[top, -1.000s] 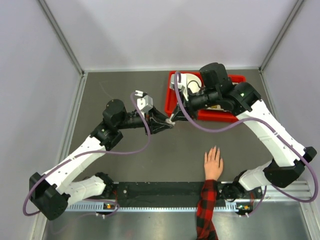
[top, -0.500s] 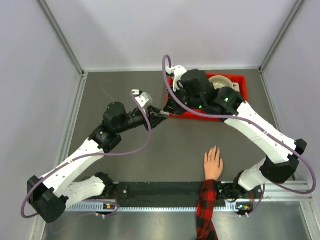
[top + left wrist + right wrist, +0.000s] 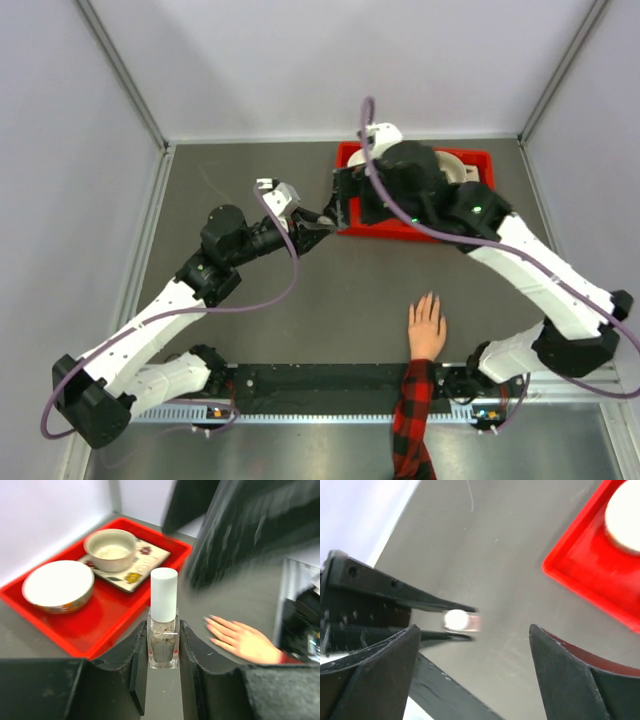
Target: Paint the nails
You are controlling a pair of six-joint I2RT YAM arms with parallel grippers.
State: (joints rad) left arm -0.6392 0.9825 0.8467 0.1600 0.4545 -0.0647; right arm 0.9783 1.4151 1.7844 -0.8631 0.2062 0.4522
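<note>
Pinching the bottle [image 3: 163, 630] are the left jaws; right jaws gape.

The left arm [image 3: 150, 320] and right arm [image 3: 545, 275], at either end of a black base rail [image 3: 320, 378], have white shells and black joints. A purple cable [image 3: 297, 268] loops along each; the fingers [image 3: 131, 667] are matte black.

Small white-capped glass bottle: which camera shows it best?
Left wrist view: the small white-capped glass bottle stands sharp, held in the left gripper. Right wrist shows only its blurred cap and part of the glass; overhead it is just a small pale blob.
</note>
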